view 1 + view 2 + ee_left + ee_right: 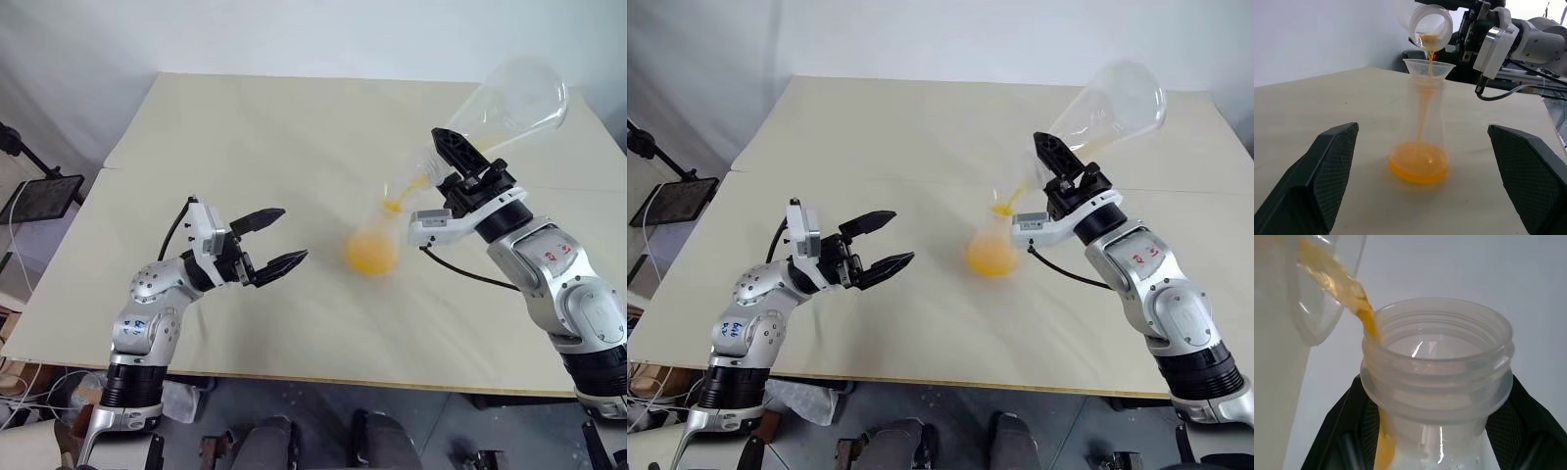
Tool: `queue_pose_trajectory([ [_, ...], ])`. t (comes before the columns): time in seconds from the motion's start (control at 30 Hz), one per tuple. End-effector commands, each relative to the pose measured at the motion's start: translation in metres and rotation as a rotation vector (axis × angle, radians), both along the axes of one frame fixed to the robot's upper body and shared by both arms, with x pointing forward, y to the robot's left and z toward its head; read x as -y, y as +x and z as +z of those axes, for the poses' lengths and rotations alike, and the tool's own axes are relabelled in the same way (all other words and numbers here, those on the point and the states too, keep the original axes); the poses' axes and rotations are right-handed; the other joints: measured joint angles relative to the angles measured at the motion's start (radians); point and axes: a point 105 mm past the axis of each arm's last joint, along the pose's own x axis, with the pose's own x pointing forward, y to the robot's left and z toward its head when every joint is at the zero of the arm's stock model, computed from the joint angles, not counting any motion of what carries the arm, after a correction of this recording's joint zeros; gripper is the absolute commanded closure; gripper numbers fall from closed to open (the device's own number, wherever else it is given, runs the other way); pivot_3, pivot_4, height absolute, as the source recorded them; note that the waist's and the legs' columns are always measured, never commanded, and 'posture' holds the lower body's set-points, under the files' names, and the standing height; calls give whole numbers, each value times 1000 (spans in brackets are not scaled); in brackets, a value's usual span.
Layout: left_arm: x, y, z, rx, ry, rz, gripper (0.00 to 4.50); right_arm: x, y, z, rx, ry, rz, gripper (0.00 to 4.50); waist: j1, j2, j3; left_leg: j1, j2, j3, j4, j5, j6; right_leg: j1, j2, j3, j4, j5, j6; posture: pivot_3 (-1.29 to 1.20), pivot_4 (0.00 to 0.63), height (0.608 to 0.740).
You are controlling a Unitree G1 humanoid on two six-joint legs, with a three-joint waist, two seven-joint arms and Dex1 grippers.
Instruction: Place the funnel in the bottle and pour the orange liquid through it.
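On the left, our left tool (292, 235) hangs over the table (294, 127) with its fingers spread wide and nothing between them, aimed toward the bottle (372, 250) but clearly apart from it. The bottle stands upright near the middle of the table, with the funnel (1428, 67) seated in its neck and the orange liquid (1419, 166) pooled at its base. To the right, our right tool (468, 162) is clamped on the neck of the flask (519, 98). The flask's long axis slants up and away to the right, and its mouth dips just above the funnel, with a thin stream falling into the cone. We judge that what matters next is keeping that mouth over the funnel. The right arm is the nearer one.
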Motion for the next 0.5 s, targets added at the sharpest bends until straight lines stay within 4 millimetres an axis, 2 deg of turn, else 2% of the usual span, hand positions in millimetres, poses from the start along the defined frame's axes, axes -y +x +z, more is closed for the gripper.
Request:
queue_pose_trajectory([
  [0.03,4,-7,11,61,-4,-20,0,5,-6,20,85,-15,-5,2045,0,0,0,0,0,0,0,0,0,0,0,0,0,0,0,0,150,740],
  [0.5,6,-5,11,62,-10,-16,0,5,-7,22,95,-31,13,2045,-3,0,0,0,0,0,0,0,0,0,0,0,0,0,0,0,150,740],
])
